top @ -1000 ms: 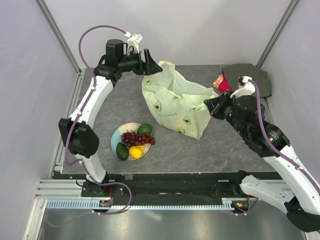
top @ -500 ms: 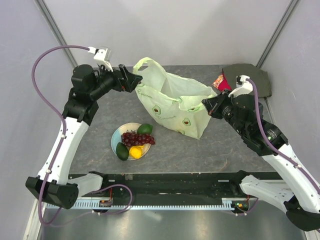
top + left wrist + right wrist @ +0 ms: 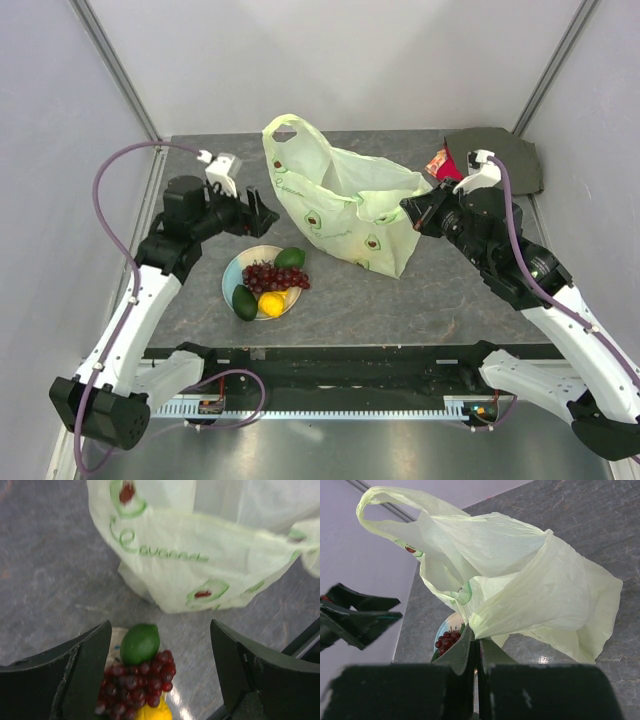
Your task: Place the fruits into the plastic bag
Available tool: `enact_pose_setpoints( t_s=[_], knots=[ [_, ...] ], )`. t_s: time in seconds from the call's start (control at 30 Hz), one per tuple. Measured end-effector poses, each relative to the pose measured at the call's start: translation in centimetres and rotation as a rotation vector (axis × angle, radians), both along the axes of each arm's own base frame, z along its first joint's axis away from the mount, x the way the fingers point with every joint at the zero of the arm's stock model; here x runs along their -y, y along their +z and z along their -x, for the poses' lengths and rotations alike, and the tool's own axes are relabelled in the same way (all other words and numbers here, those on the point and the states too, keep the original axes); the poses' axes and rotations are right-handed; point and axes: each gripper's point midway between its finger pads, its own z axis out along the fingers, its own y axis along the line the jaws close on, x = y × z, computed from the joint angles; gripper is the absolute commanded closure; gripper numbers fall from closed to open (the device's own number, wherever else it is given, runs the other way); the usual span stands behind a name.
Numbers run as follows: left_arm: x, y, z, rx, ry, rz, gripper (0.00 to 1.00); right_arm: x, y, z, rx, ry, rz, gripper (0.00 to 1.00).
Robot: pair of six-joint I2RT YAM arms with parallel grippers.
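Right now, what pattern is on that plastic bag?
Small avocado prints and green lettering on the pale green plastic bag; clearest in the left wrist view.

bright, even light; plastic bag point(image 3: 200, 555) blurred in left wrist view.

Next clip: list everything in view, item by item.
plastic bag: one, pale green, middle of the table
plate: one, pale, near-left of the bag
avocado: one, green, on the plate
lime: one, green, on the plate
grape bunch: one, dark red, on the plate
lemon: one, yellow, on the plate
cloth: one, dark, far right corner
red item: one, beside the cloth, unidentifiable
left gripper: one, black, open, left of the bag
right gripper: one, black, shut on the bag's right edge
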Motion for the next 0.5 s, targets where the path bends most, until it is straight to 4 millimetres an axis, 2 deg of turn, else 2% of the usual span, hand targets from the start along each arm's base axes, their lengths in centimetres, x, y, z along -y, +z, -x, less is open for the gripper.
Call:
enact_pose_setpoints(
  t_s=[0.07,0.2,0.3,0.5],
  knots=[
    [-0.1,-2.8,0.9,-0.050,-0.011,-0.060,0.16,0.0,0.1,0.0,0.003,0.000,-0.002,1.00],
    [1.4,-7.1,2.1,-0.129,-0.079,-0.184,0.16,0.1,0.2,0.1,0.007,0.000,-0.006,1.00],
    [2.5,-9.1,2.1,-0.154,-0.119,-0.250,0.15,0.1,0.2,0.1,0.006,0.000,-0.007,1.00],
    [2.7,-13.2,1.3,-0.213,-0.147,-0.348,0.09,0.2,0.2,0.2,0.006,-0.004,-0.014,1.00]
  ],
)
